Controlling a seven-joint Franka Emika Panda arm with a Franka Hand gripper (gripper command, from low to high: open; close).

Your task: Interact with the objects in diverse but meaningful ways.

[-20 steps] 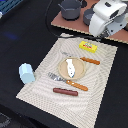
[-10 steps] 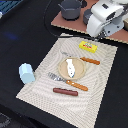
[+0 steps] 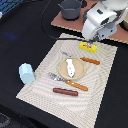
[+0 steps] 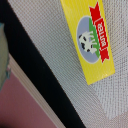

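Yellow packet [image 4: 93, 39] shows its butter label only close-up.

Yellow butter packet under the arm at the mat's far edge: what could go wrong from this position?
The yellow butter packet lies flat on the woven mat, so the fingers may slide over it or snag the mat instead. It sits near the mat's edge, beside the raised brown board; a push could shove it off the mat against that board. The gripper itself is hidden in the wrist view, so its alignment with the packet can only be partly judged.

Arm [image 3: 102, 22] shifted slightly — little else.
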